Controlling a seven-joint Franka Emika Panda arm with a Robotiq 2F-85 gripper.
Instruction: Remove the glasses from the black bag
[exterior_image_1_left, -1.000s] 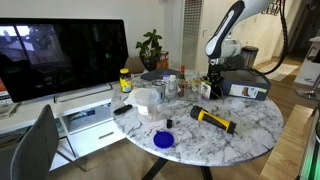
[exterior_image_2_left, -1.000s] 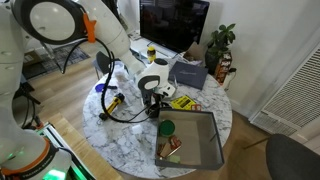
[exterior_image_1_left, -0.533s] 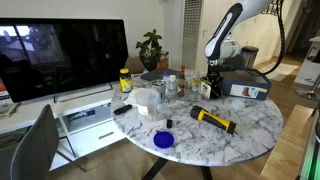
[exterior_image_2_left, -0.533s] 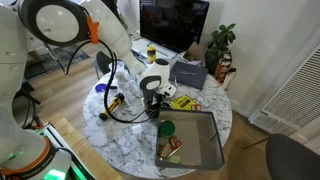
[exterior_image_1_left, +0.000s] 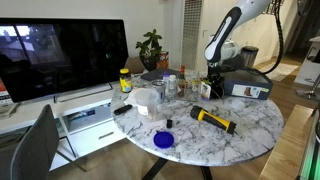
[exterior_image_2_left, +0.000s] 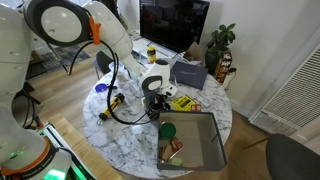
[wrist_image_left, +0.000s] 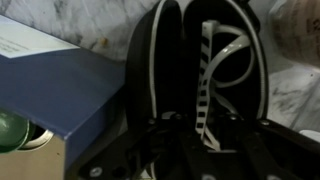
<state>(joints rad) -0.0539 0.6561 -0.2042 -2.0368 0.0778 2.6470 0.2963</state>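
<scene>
The wrist view looks down into the open black bag (wrist_image_left: 160, 60), a dark pouch with pale trim round its mouth. Inside it lie the glasses (wrist_image_left: 208, 70), with a black-and-white striped temple and a thin white rim. My gripper (wrist_image_left: 205, 146) reaches into the bag's mouth, one dark finger on each side of the striped temple. It is too dark to see whether the fingers touch the temple. In both exterior views the gripper (exterior_image_1_left: 211, 88) (exterior_image_2_left: 155, 98) hangs low over the round marble table (exterior_image_1_left: 250, 130), hiding the bag.
A dark bin (exterior_image_1_left: 243, 84) with a white-and-blue panel (wrist_image_left: 60, 95) stands right beside the bag. A yellow-and-black torch (exterior_image_1_left: 214, 119), a blue lid (exterior_image_1_left: 163, 140), bottles (exterior_image_1_left: 125, 80), a white container (exterior_image_1_left: 146, 98) and a green item (exterior_image_2_left: 167, 128) crowd the table. A monitor (exterior_image_1_left: 65, 55) stands behind.
</scene>
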